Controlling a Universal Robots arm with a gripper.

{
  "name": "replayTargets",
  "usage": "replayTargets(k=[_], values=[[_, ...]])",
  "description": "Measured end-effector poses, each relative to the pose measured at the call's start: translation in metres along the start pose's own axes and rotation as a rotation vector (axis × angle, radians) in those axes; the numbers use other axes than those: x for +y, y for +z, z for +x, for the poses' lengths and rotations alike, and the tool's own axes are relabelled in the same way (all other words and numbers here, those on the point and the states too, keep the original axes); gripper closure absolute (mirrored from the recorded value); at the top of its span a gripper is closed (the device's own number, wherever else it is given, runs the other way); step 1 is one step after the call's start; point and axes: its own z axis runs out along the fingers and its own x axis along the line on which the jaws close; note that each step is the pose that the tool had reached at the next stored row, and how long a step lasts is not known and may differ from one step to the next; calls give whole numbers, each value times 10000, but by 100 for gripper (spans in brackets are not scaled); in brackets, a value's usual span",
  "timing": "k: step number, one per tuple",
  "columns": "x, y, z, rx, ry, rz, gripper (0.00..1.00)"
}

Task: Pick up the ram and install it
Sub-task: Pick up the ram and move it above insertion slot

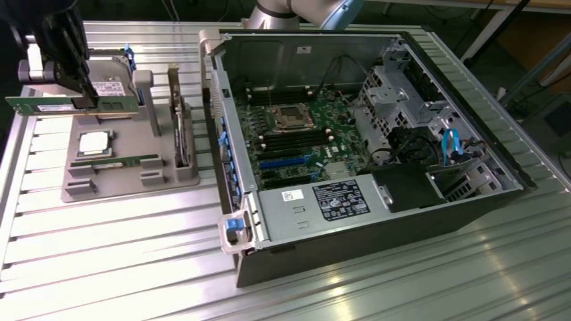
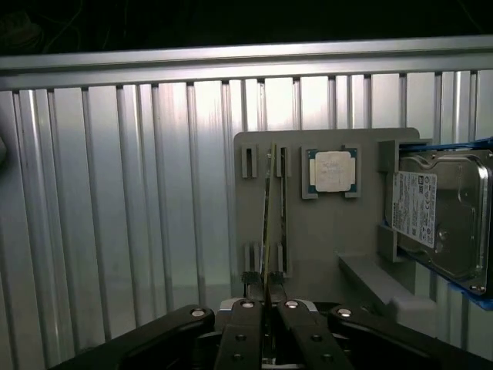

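Above the tray (image 1: 138,142), the tool (image 1: 87,101) pinches a long green ram (image 1: 36,104).

Stands with the arm's base (image 1: 299,12) at the top edge of the exterior view, pale metal under a blue-grey joint cover. Carries the gripper (image 1: 83,101) far out at the exterior view's left, black body upright, fingers (image 1: 87,93) pointing straight down and pinched close. Clamps the ram (image 1: 49,105) between them, board held level on its long edge. In the wrist view, spreads two black linkage arms low and wide, converging on narrow pads (image 2: 250,291) pressed flat against both faces of the thin board.
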Motion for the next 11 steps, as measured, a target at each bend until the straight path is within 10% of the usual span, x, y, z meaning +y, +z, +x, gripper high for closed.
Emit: replayTargets(k=[11], values=[[-67, -67, -2, -1, 0, 0, 87]])
